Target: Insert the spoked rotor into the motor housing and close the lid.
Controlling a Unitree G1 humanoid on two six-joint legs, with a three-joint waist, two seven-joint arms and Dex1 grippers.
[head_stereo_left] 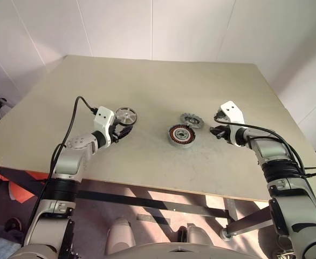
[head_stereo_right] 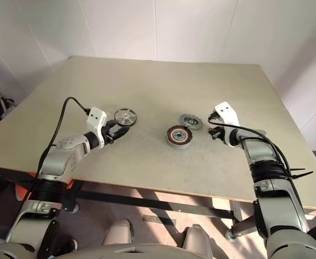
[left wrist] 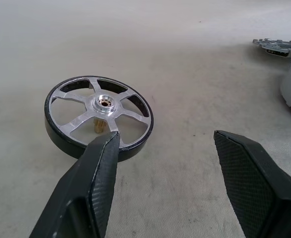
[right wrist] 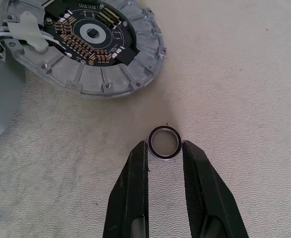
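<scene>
the left tool [left wrist: 163, 163] is held part open above the bench [head_stereo_left: 147, 75], holding nothing; the spoked rotor [left wrist: 99, 117] lies flat just ahead of its fingertips, off toward one finger rather than between the two. the right tool [right wrist: 165, 148] has its fingers drawn narrow around a small dark ring [right wrist: 165, 143] that lies on the bench at their tips; whether they are already pinching it i cannot tell. the lid [right wrist: 83, 44] sits just beyond that ring, and the motor housing [head_stereo_left: 180, 135] rests beside the lid, between the two tools and nearer the right one.

risks from here, as i judge them: the rotor is off-centre to the left tool, so closing as it stands would likely catch only the rim edge or push the wheel away across the bench. the thin ring could tip or skid out from the right tool's tips, since it lies flat and offers little to bite on. a reach toward the housing from both sides at once could bring the tools together over it.

the right wrist view shows the ring and the circuit-like face inside the lid, which the head views do not resolve. the left wrist view shows the rotor's brass hub stub and its offset. the head views give the overall layout of the parts.
</scene>
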